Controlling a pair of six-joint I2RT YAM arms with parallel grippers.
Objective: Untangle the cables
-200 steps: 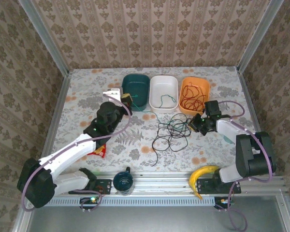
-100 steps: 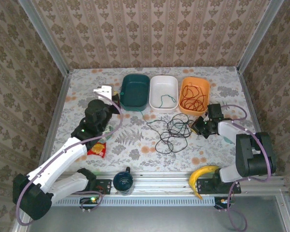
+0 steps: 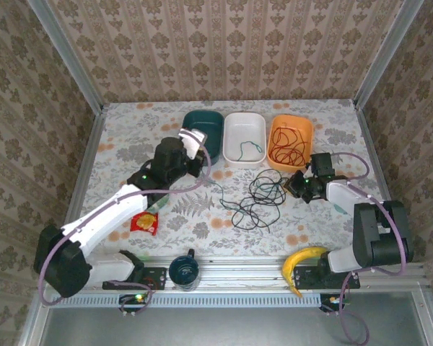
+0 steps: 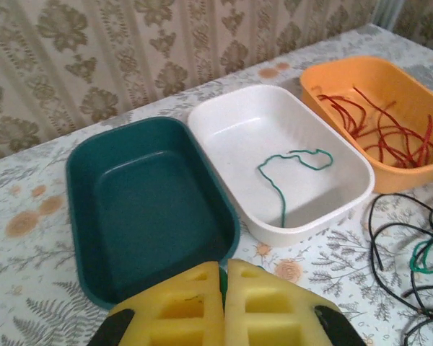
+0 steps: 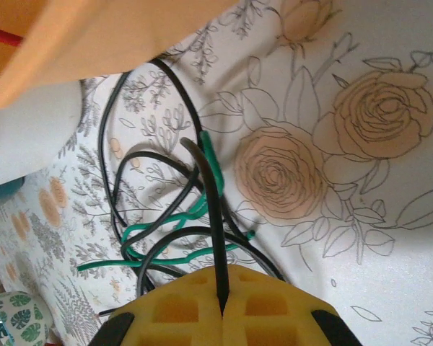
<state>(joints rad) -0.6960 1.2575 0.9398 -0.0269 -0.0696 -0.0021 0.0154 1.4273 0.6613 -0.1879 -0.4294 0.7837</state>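
Cables (image 3: 265, 189) at right pincer (image 5: 222, 292) tip | clamped on black strand (image 5: 213, 216) | left pincer (image 4: 224, 288) closed

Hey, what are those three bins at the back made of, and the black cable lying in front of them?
Green bin, white bin, orange bin: probably molded plastic with a matte to satin finish, going by the rounded one-piece walls and soft highlights. Black cable: likely a rubber or plastic jacket, slightly glossy, and it bends in loose loops. What is inside it cannot be seen.
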